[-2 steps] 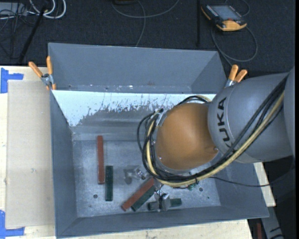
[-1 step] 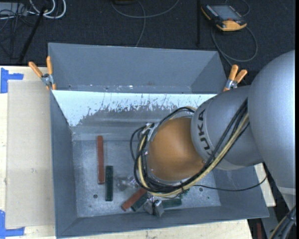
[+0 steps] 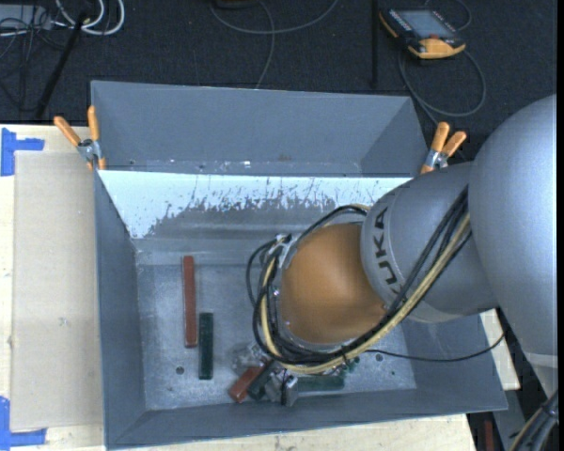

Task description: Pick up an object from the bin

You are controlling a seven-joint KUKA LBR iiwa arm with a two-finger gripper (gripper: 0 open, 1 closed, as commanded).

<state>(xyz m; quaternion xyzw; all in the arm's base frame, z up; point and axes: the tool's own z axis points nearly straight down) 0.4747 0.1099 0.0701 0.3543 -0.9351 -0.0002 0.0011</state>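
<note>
Grey metal bin [image 3: 113, 252] with sloped walls, floor scuffed and scratched pale. Set on a pale wooden table [image 3: 47, 280]. Beyond it, dark carpet [image 3: 291, 45] strewn with cables, and an orange-and-black device [image 3: 421, 32] lying there.

On the bin floor, left of centre: a long reddish-brown bar [image 3: 189, 301] running toward the near wall. Just right of its lower end, a shorter dark green bar [image 3: 206, 346], parallel to it, close beside it or touching.

From the right, the grey arm [image 3: 451, 242], bent down and across into the bin's near half. Wrist wrapped in an orange cover [image 3: 324, 285], ringed by looping black and yellow cables. Below that, the gripper [image 3: 280, 388], low over the floor near the front wall. Claw spread or closed: cannot tell, tucked under wrist and cables.

Just left of the gripper, touching or nearly so, a short reddish-brown block [image 3: 243, 383], lying askew. Under the wrist's right side, a sliver of something green [image 3: 335, 377].
</note>
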